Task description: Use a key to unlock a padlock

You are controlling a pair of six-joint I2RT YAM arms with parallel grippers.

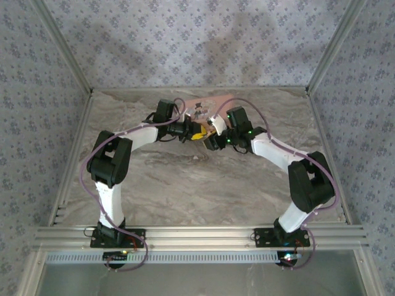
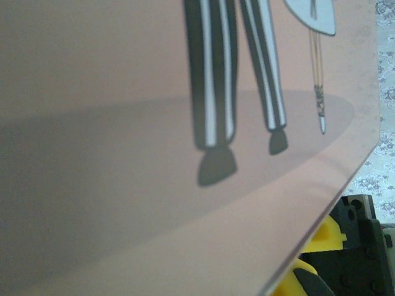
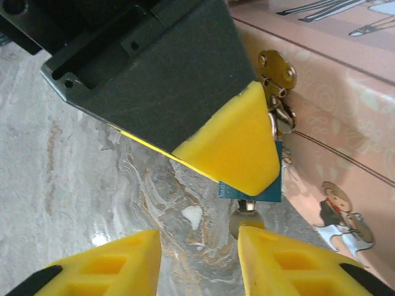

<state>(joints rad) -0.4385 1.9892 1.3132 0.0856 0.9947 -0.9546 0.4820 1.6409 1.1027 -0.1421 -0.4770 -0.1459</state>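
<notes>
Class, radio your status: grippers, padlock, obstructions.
Left gripper shut, against padlock. Right gripper open, under key. Padlock on tin's hasp, key in. Left finger partly covers it.

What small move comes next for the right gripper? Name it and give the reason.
Probably shift the right gripper sideways to centre it on the key, then close. Its fingers stand apart, and the key, under the teal padlock, sits at one finger's tip, not between them. The left gripper has a finger over the padlock.
</notes>
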